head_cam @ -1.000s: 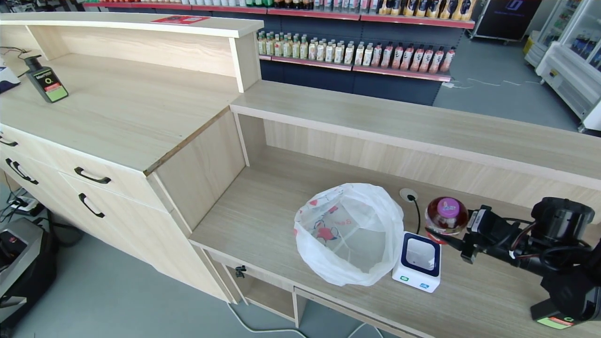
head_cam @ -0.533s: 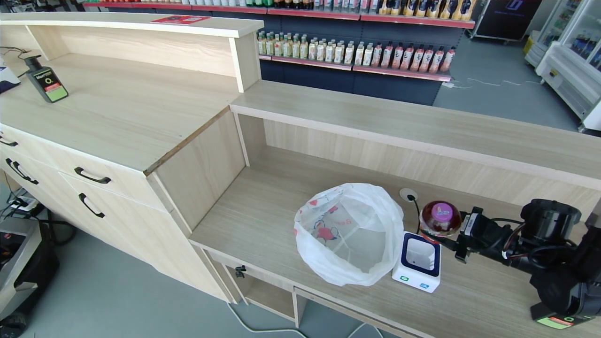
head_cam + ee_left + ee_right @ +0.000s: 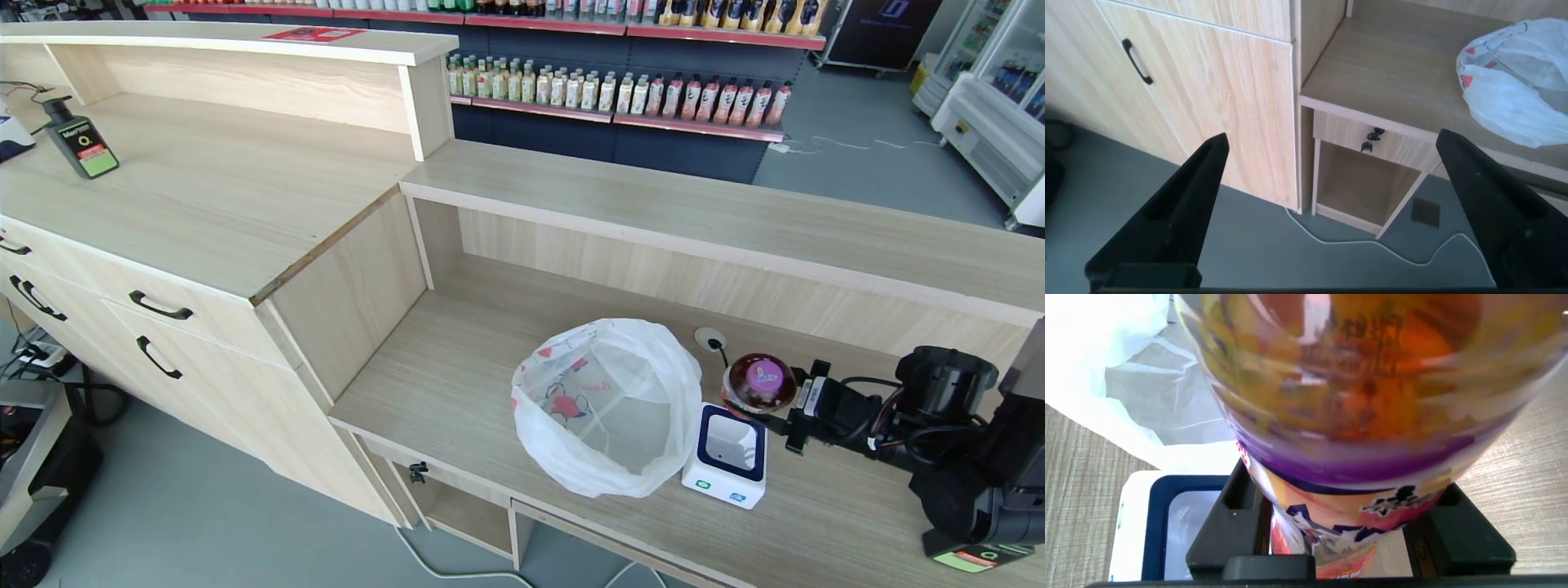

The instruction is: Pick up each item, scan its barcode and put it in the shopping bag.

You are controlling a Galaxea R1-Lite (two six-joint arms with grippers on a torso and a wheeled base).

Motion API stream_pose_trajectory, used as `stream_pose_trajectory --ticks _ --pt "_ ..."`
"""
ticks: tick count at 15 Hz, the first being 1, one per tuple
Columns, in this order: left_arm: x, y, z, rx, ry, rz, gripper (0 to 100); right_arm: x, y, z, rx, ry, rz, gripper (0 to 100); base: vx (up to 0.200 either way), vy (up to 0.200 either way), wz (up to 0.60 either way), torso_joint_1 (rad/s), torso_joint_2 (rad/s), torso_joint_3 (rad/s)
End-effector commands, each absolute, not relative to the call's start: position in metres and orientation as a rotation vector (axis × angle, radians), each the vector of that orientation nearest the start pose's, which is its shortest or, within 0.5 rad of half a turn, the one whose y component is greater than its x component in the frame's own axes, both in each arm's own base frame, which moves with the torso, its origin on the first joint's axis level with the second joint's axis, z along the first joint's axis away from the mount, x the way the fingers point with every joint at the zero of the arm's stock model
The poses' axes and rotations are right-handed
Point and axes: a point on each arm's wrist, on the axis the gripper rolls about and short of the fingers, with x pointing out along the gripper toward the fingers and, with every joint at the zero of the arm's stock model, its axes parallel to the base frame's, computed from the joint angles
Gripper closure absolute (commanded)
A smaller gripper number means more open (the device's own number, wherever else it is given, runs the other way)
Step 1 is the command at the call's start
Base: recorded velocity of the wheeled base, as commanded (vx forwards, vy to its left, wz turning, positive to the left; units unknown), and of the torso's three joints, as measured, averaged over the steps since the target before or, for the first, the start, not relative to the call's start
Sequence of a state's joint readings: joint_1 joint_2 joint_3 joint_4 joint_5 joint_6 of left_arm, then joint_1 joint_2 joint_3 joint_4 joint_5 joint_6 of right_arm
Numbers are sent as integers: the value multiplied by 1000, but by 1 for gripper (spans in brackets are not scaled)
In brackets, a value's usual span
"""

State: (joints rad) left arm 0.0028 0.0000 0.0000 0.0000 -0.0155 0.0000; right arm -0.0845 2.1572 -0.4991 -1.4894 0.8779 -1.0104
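Observation:
My right gripper [image 3: 771, 408] is shut on a drink bottle [image 3: 759, 382] with a purple cap and orange-brown contents, held upright just above the far edge of the white and navy barcode scanner [image 3: 727, 457]. From the right wrist, the bottle [image 3: 1364, 400] looms close, with the scanner [image 3: 1167, 531] below it. The white shopping bag [image 3: 608, 408] stands open to the left of the scanner; the bag [image 3: 1118, 367] also lies to the left of the bottle. My left gripper [image 3: 1339, 220] hangs open over the floor beside the counter, far from the bag [image 3: 1523, 77].
A raised ledge [image 3: 718, 212] runs behind the low counter [image 3: 457, 367]. A tall cabinet with drawers [image 3: 163, 310] stands to the left. A cable and socket [image 3: 710, 339] sit behind the scanner. Shelves of bottles [image 3: 620, 90] line the back.
My right arm has carried the bottle leftward and slightly lower, from beside the scanner to just over its far edge. The bag and scanner have not moved.

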Motion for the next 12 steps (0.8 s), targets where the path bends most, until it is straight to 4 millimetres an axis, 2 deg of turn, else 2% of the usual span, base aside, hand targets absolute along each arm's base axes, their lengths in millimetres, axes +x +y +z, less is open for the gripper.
stream_pose_trajectory --ticks 1,6,12 --pt "-23 0 75 0 0 -12 0 324 -10 53 -889 -276 796 100 0 0 0 0 0 0" --pt "-23 0 75 2 0 -12 0 329 -13 54 -936 -306 783 100 0 0 0 0 0 0" --pt "-23 0 75 0 0 -12 0 327 -14 46 -949 -301 794 100 0 0 0 0 0 0"
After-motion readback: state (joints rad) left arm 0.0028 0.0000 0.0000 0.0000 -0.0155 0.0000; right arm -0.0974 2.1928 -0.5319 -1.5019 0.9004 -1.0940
